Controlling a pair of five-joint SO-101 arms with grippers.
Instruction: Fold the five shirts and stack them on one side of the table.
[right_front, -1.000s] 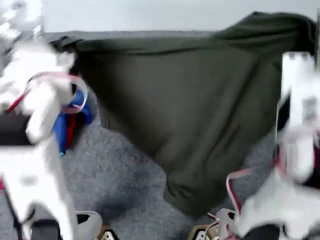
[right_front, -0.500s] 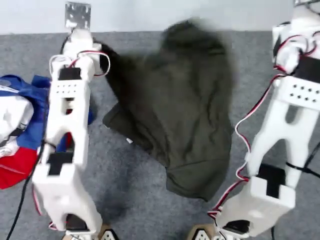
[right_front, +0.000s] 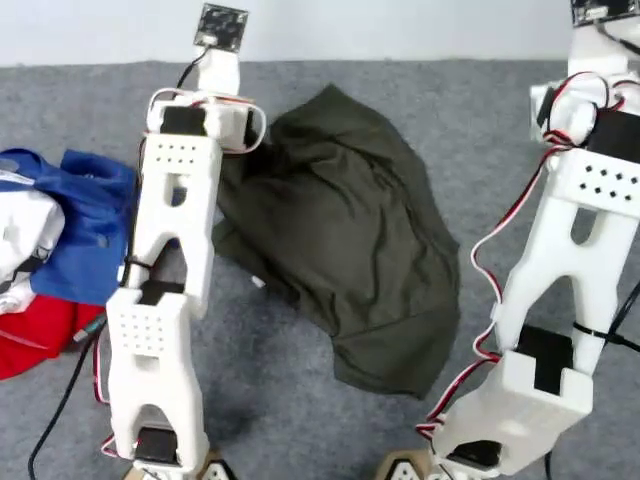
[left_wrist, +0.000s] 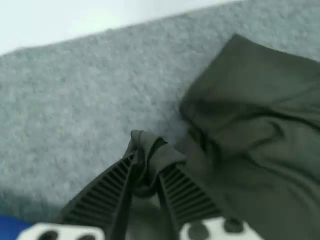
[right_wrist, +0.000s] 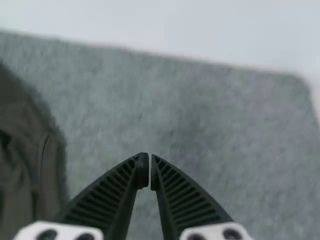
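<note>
Olive-green fabric shirt (right_front: 345, 260), crumpled and unfolded, lies at the centre of the grey felt-covered bench (right_front: 500, 110). It runs from a peak near the far edge to a rumpled hem near the front edge. The cloth lies in loose ridges, with one flap turned over on its left side.

Left arm (right_front: 170, 250), white and jointed, stretches from the near edge towards the far left of the shirt. Its end effector (left_wrist: 148, 162) is clamped on a small bunched fold of the olive shirt (left_wrist: 250, 125). The cloth is pinched between the two ribbed black fingers (left_wrist: 112, 185), just above the bench (left_wrist: 75, 100) close to its far edge.

Right arm (right_front: 570, 260) stands along the right side of the bench, apart from the shirt. Its end effector (right_wrist: 148, 160) has the ribbed tips pressed together with nothing between them. It hangs over bare grey felt (right_wrist: 200, 100) near the far edge, with the rim of the olive shirt (right_wrist: 20, 165) off to one side.

At the left edge of the bench, beside the left arm, is a loose heap of a blue garment (right_front: 95, 230), a white garment (right_front: 25, 235) and a red garment (right_front: 40, 335). These overlap one another and are unfolded. A pale wall (right_front: 400, 25) bounds the far side.
</note>
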